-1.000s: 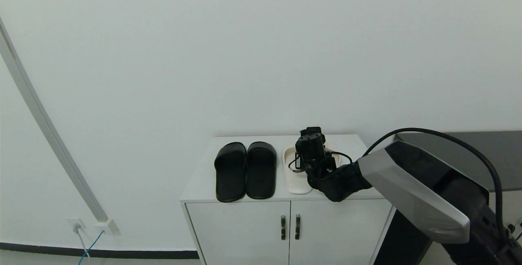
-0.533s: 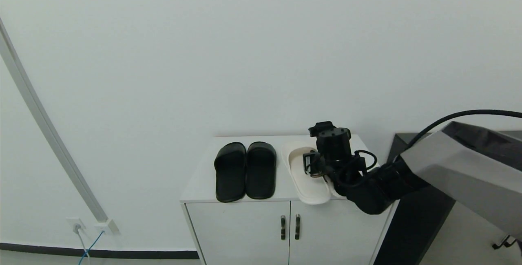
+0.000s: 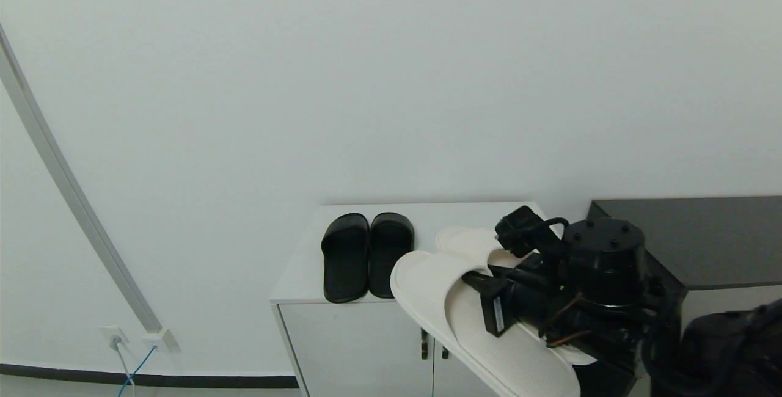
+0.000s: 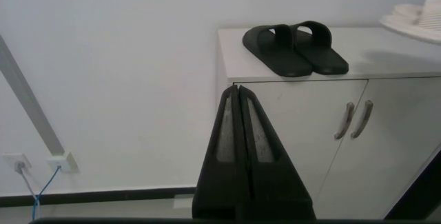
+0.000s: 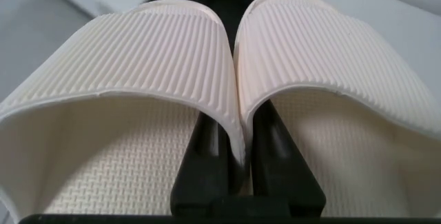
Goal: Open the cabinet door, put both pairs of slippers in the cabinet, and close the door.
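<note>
A black pair of slippers [image 3: 366, 255] lies on top of the white cabinet [image 3: 305, 275], whose two doors [image 4: 303, 134] are closed, handles [image 4: 353, 118] side by side. My right gripper [image 3: 484, 297] is shut on the white pair of slippers [image 3: 427, 287], held in the air in front of the cabinet's right half and tilted down. In the right wrist view its fingers [image 5: 207, 145] pinch the adjoining inner sides of both white slippers [image 5: 138, 65]. My left gripper [image 4: 238, 96] is shut and holds nothing, low in front of the cabinet's left corner, with the black pair [image 4: 296, 39] above it.
A dark counter [image 3: 702, 238] stands right of the cabinet. A slanted wall conduit [image 3: 61, 183] runs down to sockets with cables [image 3: 116, 339] at the lower left. The white slippers partly cover the door handles in the head view.
My right gripper has lifted the white pair off the cabinet top and drawn it back toward the camera. The black pair stays where it was.
</note>
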Controlling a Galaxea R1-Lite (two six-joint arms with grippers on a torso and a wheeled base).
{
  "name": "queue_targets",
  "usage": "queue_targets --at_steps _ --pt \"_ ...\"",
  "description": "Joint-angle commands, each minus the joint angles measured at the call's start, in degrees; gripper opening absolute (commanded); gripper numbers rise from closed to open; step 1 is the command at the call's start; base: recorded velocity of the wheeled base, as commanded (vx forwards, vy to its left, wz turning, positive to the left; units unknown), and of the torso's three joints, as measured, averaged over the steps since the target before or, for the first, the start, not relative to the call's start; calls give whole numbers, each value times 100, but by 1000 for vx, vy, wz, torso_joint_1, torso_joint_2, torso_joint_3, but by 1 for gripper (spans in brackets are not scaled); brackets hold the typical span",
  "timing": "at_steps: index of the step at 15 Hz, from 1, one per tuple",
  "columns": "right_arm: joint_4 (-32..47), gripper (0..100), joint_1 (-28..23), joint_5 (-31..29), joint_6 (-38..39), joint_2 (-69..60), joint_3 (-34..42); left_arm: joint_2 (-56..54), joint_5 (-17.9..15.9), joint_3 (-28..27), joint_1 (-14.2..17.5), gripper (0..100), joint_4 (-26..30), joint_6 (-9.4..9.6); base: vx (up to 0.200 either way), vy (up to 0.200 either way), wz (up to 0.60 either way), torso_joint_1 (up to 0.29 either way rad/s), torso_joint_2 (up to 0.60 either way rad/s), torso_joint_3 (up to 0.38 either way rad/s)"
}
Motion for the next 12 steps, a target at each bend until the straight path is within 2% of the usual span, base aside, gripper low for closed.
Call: queue_targets --at_steps 1,5,9,11,12 --pt "53 0 82 599 -75 -1009 621 9 -1 1 8 0 0 -2 0 0 0 0 0 0" --pt "414 0 91 977 -550 -1168 761 9 8 1 8 0 -9 -2 0 0 0 0 0 0" --pt "396 0 64 1117 -963 -1194 858 9 -1 1 -1 0 0 7 0 0 0 0 0 0" --pt "343 0 -6 1170 -1464 -1194 1051 9 -1 1 -1 0 0 -2 0 0 0 0 0 0" --pt "203 0 -68 1381 -1631 -1194 1139 9 -1 1 -1 0 0 -2 0 0 0 0 0 0"
